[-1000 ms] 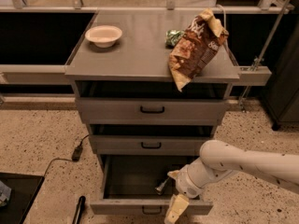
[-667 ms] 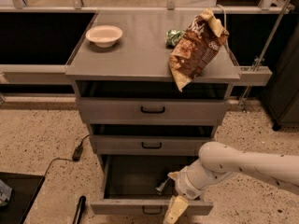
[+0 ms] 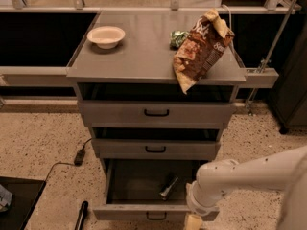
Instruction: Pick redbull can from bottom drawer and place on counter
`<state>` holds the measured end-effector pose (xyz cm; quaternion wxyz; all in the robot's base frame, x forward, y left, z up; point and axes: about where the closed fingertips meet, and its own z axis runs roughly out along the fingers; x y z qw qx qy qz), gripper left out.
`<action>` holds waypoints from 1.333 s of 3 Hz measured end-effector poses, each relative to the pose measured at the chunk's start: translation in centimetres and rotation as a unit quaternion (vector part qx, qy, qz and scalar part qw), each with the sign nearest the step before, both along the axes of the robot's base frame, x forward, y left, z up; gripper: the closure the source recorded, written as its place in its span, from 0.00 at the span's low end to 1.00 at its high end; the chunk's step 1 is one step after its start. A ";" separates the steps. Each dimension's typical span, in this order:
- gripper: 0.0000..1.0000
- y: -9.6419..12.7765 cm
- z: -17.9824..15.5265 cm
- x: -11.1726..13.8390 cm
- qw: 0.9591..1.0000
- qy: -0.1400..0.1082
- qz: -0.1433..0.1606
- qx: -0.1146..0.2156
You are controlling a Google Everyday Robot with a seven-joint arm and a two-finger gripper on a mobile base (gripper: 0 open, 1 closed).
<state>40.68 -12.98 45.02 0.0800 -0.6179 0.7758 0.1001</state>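
Observation:
The redbull can point(image 3: 169, 187) is slim and silver-grey. It lies tilted on the floor of the open bottom drawer point(image 3: 144, 211), toward the right side. My gripper point(image 3: 194, 221) is at the bottom edge of the view, just right of the drawer's front panel. It is below and to the right of the can and not touching it. My white arm point(image 3: 249, 176) comes in from the lower right. The counter point(image 3: 144, 51) is the flat grey top of the cabinet.
On the counter are a white bowl point(image 3: 106, 36) at the left, a brown chip bag point(image 3: 201, 49) overhanging the front right edge, and a small green wrapper point(image 3: 178, 37). Two upper drawers point(image 3: 156, 113) are pushed in. A black cable point(image 3: 79, 157) lies on the floor at the left.
My arm and gripper have shifted slightly right and down, away from the drawer's inside. The can now shows more fully.

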 end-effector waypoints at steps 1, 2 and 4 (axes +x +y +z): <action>0.00 -1.9 -1.6 -1.0 0.999 -0.004 0.002 -0.034; 0.00 -2.4 -1.9 -0.7 1.000 -0.001 -0.007 -0.017; 0.00 -5.1 -7.3 3.5 0.997 -0.001 -0.048 0.068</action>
